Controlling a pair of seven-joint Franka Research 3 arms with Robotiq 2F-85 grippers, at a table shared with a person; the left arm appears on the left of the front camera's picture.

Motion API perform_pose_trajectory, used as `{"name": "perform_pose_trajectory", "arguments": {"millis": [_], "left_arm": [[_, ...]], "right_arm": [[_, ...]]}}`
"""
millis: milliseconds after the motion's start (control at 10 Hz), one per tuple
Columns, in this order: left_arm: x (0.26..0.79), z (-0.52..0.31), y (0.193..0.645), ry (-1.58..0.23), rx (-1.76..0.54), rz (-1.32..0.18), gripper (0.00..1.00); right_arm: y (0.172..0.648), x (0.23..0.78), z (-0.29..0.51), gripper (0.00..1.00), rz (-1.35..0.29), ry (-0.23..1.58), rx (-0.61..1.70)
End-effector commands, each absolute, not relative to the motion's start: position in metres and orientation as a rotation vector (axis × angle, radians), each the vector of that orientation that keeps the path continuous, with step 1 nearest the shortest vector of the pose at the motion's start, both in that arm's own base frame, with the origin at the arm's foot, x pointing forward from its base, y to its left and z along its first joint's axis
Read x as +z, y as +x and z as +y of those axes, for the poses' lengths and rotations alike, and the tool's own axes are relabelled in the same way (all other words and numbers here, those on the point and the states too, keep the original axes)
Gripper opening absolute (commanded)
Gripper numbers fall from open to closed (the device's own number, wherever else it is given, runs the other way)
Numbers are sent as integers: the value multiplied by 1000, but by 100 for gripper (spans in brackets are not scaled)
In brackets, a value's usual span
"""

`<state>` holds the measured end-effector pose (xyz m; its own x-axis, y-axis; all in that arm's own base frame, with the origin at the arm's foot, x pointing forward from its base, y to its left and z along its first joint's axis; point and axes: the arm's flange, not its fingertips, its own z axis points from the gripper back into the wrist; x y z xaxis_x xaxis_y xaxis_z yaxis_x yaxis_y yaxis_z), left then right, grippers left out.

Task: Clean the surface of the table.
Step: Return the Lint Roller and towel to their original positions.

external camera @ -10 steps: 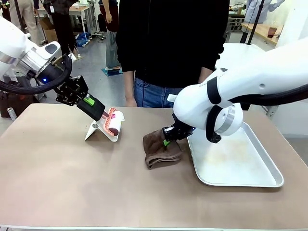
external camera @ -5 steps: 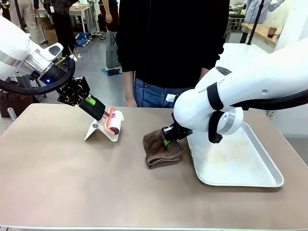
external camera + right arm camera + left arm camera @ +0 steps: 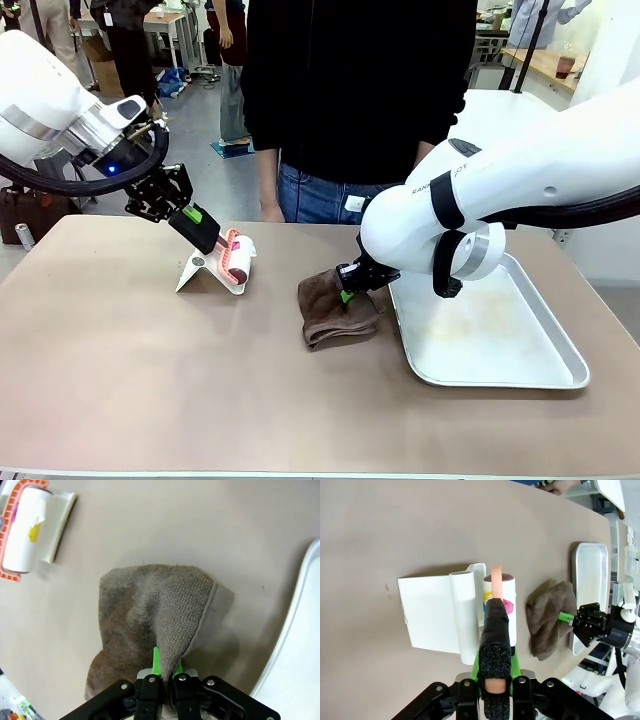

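Trouble is lurking mostly at the lint roller (image 3: 234, 258), which the left gripper (image 3: 207, 235) is clenching by its handle while the roll is sitting at its white stand (image 3: 205, 272) toward the far left of the table (image 3: 150, 380). In the left wrist view the handle (image 3: 495, 625) is running straight up between the jaws toward the roll (image 3: 501, 605). The stand looks light, so a tilted lift is risking dragging or tipping it, and the sticky roll could be snagging on the holder. The right gripper (image 3: 347, 290) is pinching a fold of the brown cloth (image 3: 335, 308), which is lying bunched near the table's middle, just beside the metal tray (image 3: 560, 350). Gripped by one fold, the cloth may be wiping only a narrow strip, or catching the tray's rim and nudging it. A person (image 3: 350, 90) is standing at the far edge, close to both arms.
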<state>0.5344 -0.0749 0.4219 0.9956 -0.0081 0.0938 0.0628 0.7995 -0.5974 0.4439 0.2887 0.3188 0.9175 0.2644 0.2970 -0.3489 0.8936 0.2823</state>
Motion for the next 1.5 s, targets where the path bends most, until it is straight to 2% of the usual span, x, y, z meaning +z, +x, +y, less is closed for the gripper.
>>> {"name": "perform_pose_trajectory", "arguments": {"millis": [0, 1400], "left_arm": [[424, -82, 542, -627, -17, -88, 23], [410, -94, 538, -559, -46, -94, 23]], "right_arm": [[444, 318, 286, 7, -258, 349, 327], [444, 318, 286, 7, -258, 349, 327]]}}
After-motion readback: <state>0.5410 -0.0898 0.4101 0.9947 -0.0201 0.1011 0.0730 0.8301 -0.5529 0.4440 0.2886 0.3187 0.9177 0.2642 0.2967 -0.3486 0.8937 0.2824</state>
